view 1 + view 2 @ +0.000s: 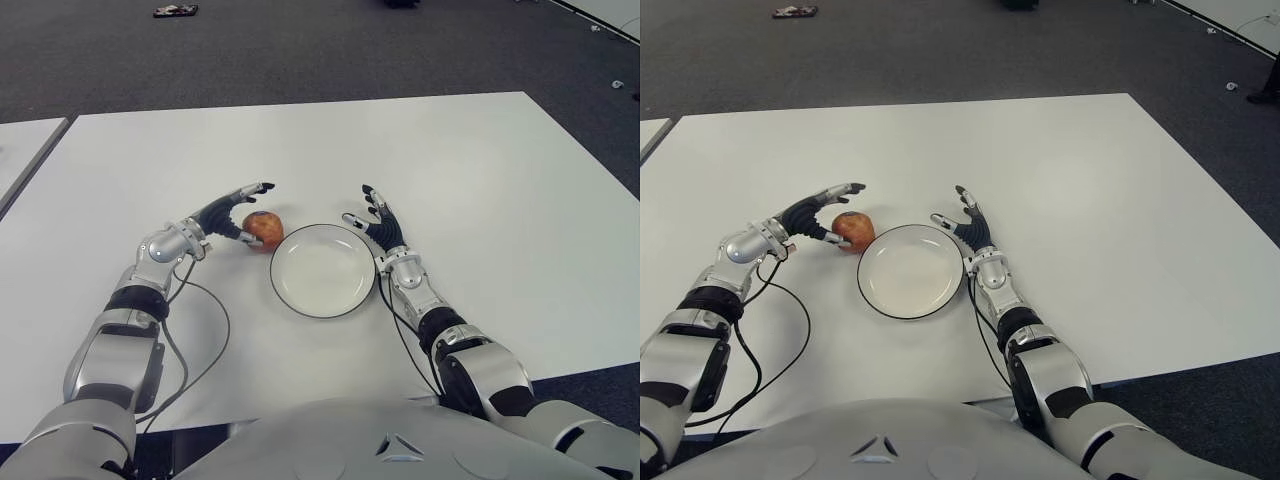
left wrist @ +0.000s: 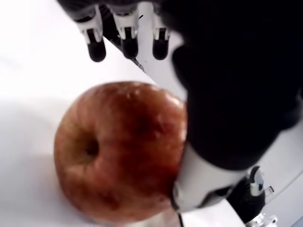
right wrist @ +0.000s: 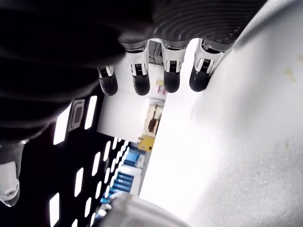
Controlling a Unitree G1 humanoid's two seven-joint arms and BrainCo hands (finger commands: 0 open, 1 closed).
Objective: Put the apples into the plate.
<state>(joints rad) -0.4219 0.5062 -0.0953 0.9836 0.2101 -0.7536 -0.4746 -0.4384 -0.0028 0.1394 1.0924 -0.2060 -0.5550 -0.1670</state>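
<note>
A white table [image 1: 480,180] stands on dark grey carpet [image 1: 300,50].

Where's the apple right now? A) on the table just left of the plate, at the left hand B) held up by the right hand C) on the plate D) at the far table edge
A: the apple sits on the table left of the empty plate, with the left hand against it, fingers spread.

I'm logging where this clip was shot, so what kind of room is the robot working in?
Probably an office or lab test area, not a kitchen: a plain white table stands on dark grey carpet, and it holds only one apple and a plate.
</note>
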